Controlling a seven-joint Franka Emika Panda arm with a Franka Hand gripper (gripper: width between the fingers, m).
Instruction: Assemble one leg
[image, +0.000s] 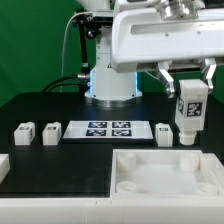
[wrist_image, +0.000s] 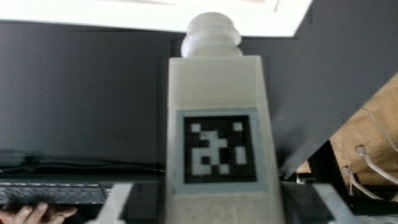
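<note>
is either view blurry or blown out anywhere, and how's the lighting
Wrist view: soft all over; the leg fills the frame but its tag edges are fuzzy, and the bright patch behind its knob is blown out to white. Exterior view: sharper and evenly lit, with little shading on the white parts against the black table, and a blue glow at the arm's base.
</note>
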